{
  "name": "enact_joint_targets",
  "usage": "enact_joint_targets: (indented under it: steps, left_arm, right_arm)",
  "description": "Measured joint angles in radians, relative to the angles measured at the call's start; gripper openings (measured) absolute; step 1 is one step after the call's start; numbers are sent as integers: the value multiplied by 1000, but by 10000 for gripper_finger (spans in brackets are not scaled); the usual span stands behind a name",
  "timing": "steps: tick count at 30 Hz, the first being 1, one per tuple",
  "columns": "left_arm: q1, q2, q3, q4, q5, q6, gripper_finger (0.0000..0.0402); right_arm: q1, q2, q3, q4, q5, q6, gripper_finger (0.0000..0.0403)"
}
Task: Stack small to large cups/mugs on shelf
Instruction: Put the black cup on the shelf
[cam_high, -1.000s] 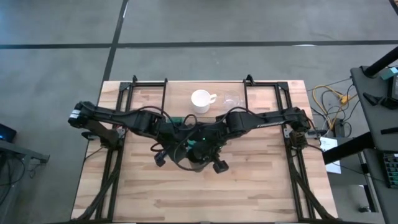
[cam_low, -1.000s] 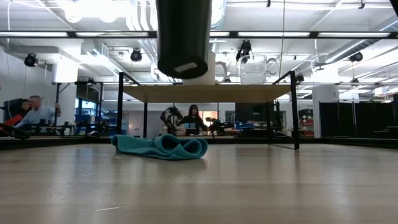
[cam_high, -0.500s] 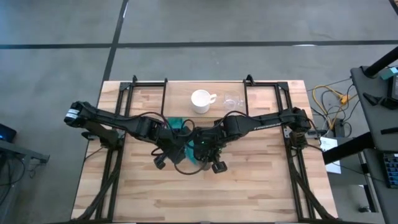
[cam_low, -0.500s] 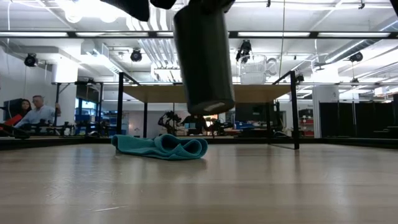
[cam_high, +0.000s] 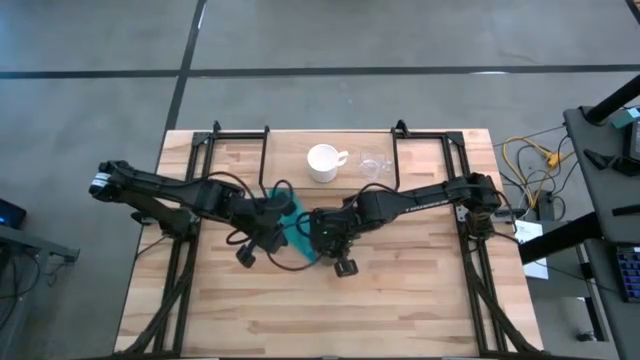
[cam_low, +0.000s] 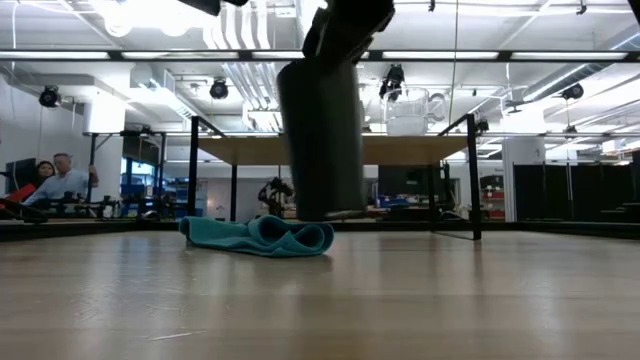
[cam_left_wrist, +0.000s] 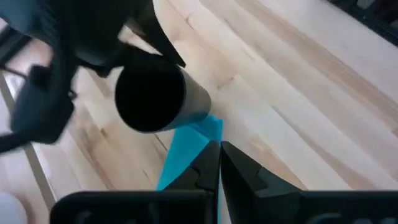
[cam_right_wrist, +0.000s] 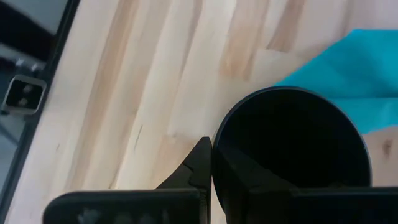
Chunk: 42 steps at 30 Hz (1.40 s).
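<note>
The tall black cup (cam_low: 322, 140) hangs upright from my right gripper (cam_right_wrist: 212, 152), above the table beside the teal cloth (cam_low: 258, 237). Its open mouth (cam_right_wrist: 289, 140) faces up into the right wrist view. My left gripper (cam_left_wrist: 219, 163) is shut and touches nothing. It stands a short way to the cup's (cam_left_wrist: 152, 99) left, over the cloth (cam_high: 290, 225). The white mug (cam_high: 323, 162) and the clear glass cup (cam_high: 374, 162) stand on their bases on the shelf (cam_low: 250, 150) at the table's far side. My right gripper holds the black cup by its top rim (cam_right_wrist: 217, 140), with one finger (cam_right_wrist: 199, 165) outside the wall and the other inside the mouth. The fingers come from above, pointing down. The cup hangs upright below them, its bottom (cam_low: 325, 212) lifted clear of the table.
The shelf's thin black legs (cam_low: 193, 175) stand on the table's far half. Black frame rails (cam_high: 180, 265) run along the left and right sides. Bare wooden tabletop (cam_high: 330, 310) lies toward the near edge. People sit in the room beyond the table (cam_low: 50, 180).
The black cup has come down from high over the table, tipping on the way and now hanging upright lower, near the cloth. My left arm has drawn back toward the table's left edge, away from the cup. My right arm has moved lower, with its gripper staying over nearly the same spot.
</note>
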Motion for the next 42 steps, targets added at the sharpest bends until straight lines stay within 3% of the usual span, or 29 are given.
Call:
enact_joint_targets:
  steps: [10,19,26,38,42]
  left_arm:
    - [-2,-27,-6,-22,-20,-63,0]
    - [-2,-27,-6,-22,3,-55,0]
    - [-2,-27,-6,-18,8,-55,0]
    - [-3,-27,-6,-20,20,-56,0]
    - [-3,-27,-6,-20,81,-75,0]
  right_arm:
    - [26,0,-26,95,44,133,9]
    - [131,10,-23,152,43,117,9]
    - [131,56,-40,143,144,140,9]
    - [116,91,-43,248,148,191,9]
    - [110,108,-42,299,144,207,20]
